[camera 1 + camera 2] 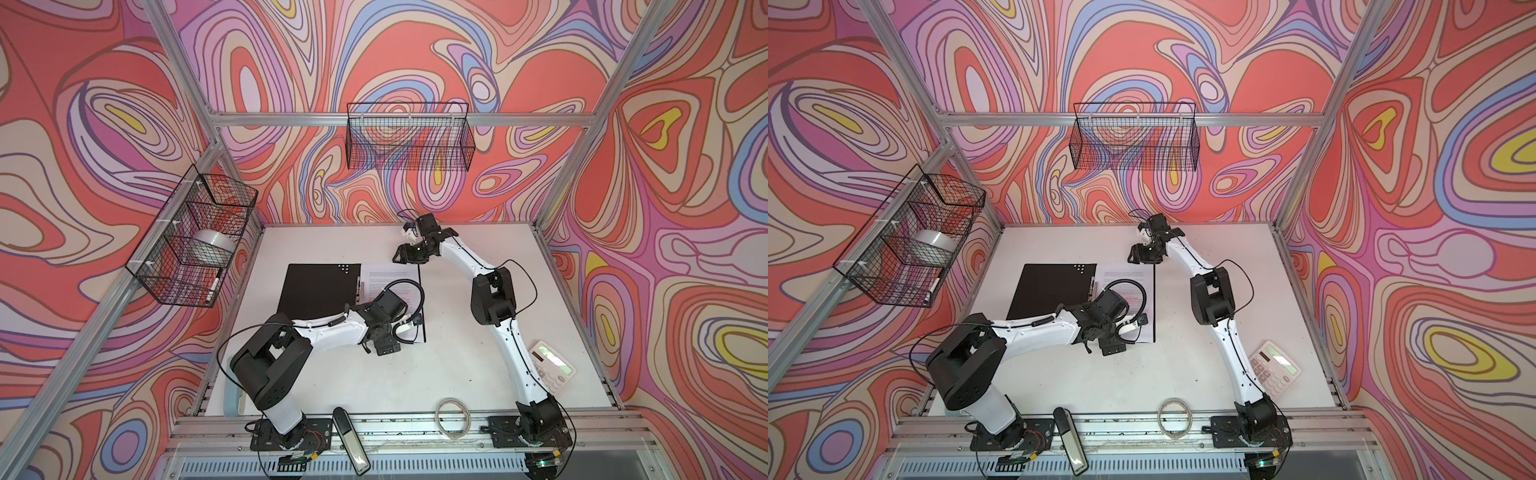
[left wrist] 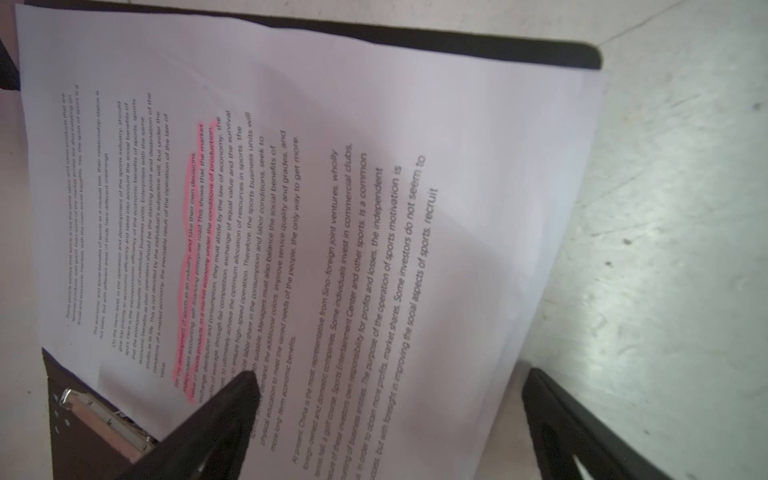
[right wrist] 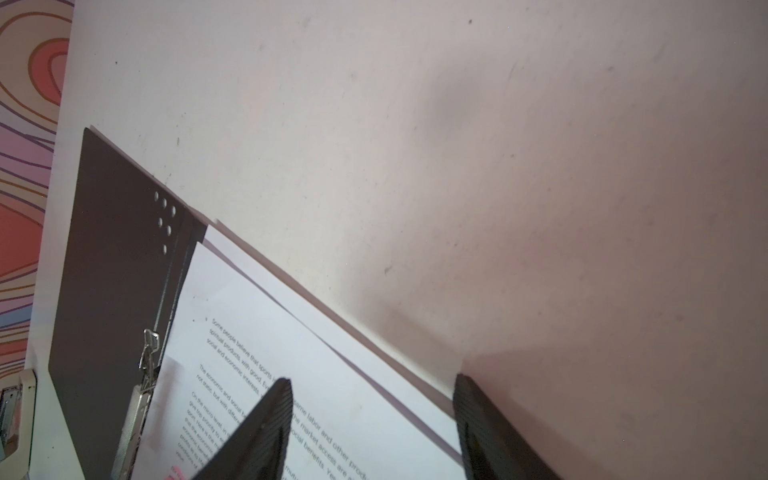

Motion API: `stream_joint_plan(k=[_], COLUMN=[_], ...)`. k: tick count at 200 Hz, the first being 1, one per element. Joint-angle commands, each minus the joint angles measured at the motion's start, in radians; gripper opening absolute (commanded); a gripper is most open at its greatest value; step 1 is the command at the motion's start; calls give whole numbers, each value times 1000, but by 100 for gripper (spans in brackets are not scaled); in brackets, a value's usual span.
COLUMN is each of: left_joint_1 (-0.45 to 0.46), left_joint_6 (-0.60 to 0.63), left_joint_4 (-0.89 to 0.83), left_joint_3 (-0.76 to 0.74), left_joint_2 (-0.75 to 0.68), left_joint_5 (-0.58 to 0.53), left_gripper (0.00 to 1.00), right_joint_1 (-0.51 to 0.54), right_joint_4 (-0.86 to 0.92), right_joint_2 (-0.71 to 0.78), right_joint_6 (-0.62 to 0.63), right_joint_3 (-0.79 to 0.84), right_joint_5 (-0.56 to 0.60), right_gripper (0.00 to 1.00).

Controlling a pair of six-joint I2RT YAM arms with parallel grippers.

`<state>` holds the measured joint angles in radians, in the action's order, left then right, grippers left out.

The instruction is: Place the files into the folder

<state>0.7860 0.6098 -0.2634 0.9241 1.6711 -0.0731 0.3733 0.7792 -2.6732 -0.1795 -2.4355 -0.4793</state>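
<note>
On the right half of the open black folder (image 1: pixel 320 291) the files (image 1: pixel 390 276) lie flat: white, densely printed, a few lines pink, long axis near to far. Left gripper (image 2: pixel 390 374) hovers over their near end, right gripper (image 3: pixel 374 378) over the far edge; both jaws apart, empty.

I had the left arm (image 1: pixel 328 330) folded inward toward centre, left gripper (image 2: pixel 392 376) angled down, jaws wide — right arm (image 1: pixel 513 353) stretched far forward, right gripper (image 3: pixel 374 380) tipped down too, jaws parted, narrower than left's.
</note>
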Motion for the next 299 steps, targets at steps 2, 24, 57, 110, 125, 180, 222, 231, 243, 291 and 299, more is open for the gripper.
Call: stream_joint_plan(k=[2, 24, 57, 110, 125, 180, 222, 231, 243, 291, 299], left_joint_1=[4, 4, 4, 2, 2, 4, -4, -20, -56, -333, -372], left_joint_6=[21, 21, 18, 8, 3, -23, -144, -186, -246, -507, -528], left_joint_4=[-12, -8, -6, -35, -50, -124, -171, -210, -252, -348, -348], left_joint_3=[4, 4, 6, 22, 23, 63, 132, 168, 208, 331, 334], left_joint_2=[34, 42, 45, 41, 28, -17, -88, -111, -141, -205, -206], left_joint_5=[-36, -42, -48, -45, -37, 14, -27, -31, -31, 55, 89], left_gripper=[100, 100, 100, 100, 100, 100, 100, 100, 100, 100, 100], right_joint_1=[-3, -2, -3, -2, -1, -1, -1, -1, -2, 2, 8], right_joint_4=[81, 89, 84, 77, 71, 28, -48, -72, -92, -132, -147], right_joint_2=[13, 15, 27, 25, 20, 17, 131, 176, 236, 490, 542], right_joint_6=[22, 27, 34, 30, 26, -10, -41, -43, -42, -96, -116], right_joint_3=[34, 35, 63, 59, 47, -7, 69, 106, 148, 390, 469], right_joint_5=[30, 22, 24, 28, 27, 43, 139, 160, 184, 149, 128], right_gripper=[65, 64, 64, 65, 66, 68, 68, 68, 67, 60, 58])
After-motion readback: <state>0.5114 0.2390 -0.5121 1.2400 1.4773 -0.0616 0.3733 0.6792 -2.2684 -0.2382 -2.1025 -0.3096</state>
